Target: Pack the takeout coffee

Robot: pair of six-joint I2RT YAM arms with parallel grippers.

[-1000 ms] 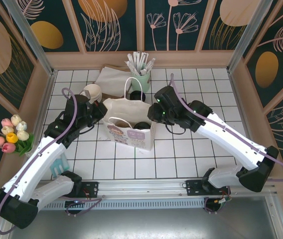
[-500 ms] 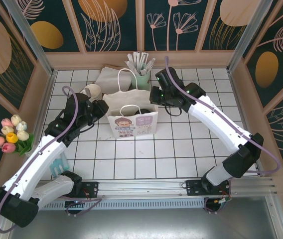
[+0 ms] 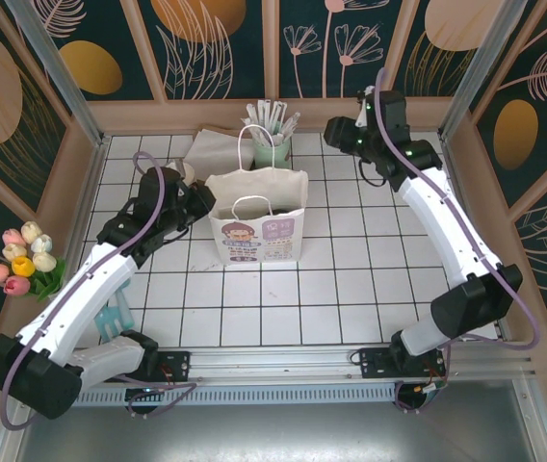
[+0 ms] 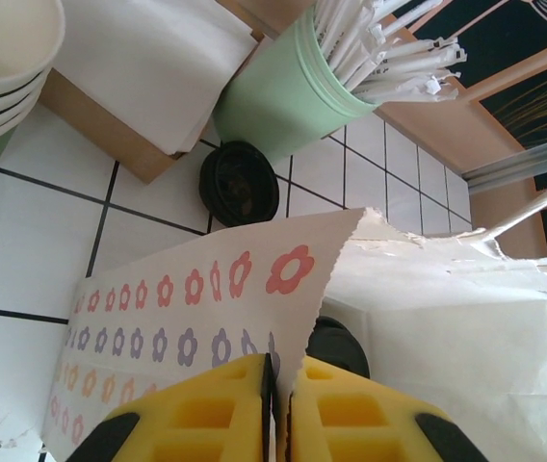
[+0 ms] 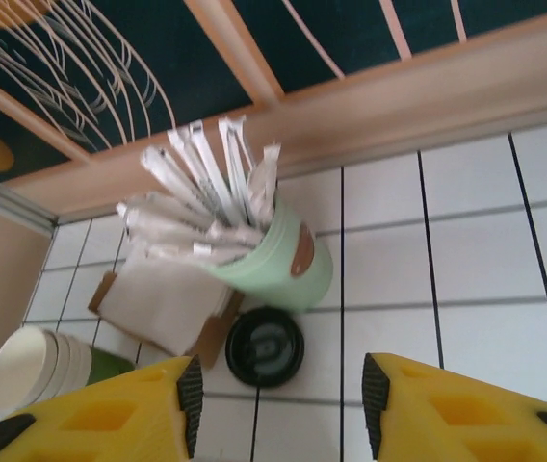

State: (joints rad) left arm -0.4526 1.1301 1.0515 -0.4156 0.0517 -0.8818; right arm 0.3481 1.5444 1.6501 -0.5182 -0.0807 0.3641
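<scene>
Top external view has the white-tiled desk (image 3: pixel 351 289) fenced by dark, leaf-painted wall panels (image 3: pixel 331 38) in wooden frames. Left claw (image 4: pixel 281 371) is clenched on the paper bag (image 3: pixel 254 231) rim, with the takeout coffee (image 4: pixel 343 348) inside the bag just beyond its fingertips. Right claw (image 5: pixel 281 380) hangs released above a loose black lid (image 5: pixel 264 346) beside the mint holder (image 5: pixel 278 265).

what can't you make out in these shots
Bag contents: top view, its walls hide them; left wrist, a dark shape half behind paper and left fingers, unclear what.
Cup stack: top view, left arm covers most; left wrist, cut by frame edge.
Lid markings: right wrist, too small.
</scene>
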